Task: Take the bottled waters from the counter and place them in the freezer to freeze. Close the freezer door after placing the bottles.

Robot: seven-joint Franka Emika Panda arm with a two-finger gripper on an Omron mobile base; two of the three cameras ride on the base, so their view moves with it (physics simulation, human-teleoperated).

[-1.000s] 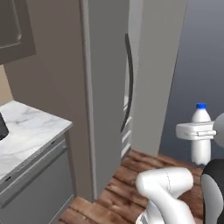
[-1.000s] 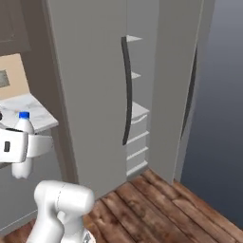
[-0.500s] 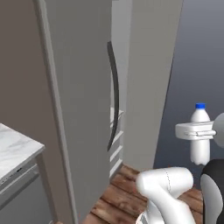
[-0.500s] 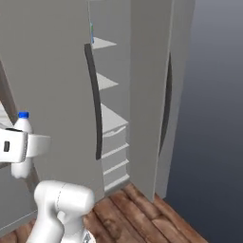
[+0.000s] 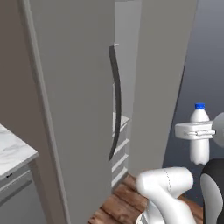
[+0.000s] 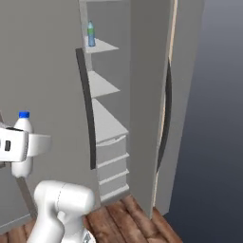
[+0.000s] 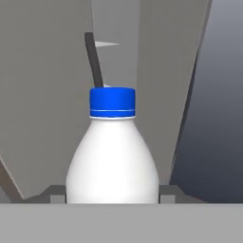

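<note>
My gripper is shut on the white bottled water with a blue cap, held upright in the air in front of the freezer. The same bottle hangs at the left of the right base view and stands large in the hand view. The freezer door with its long dark handle stands open. Inside, white shelves show, and the translucent blue bottled water stands on the top shelf. A corner of the marble counter lies at lower left.
The freezer's second grey door, with its own dark handle, is at the right and stands wide open. White drawers fill the freezer's lower part. Wooden floor lies in front. Dark open space is at the far right.
The whole picture has shifted as the base moved: the counter slid off to the left and the freezer's open inside came into view. The white bottle stays in my gripper.
</note>
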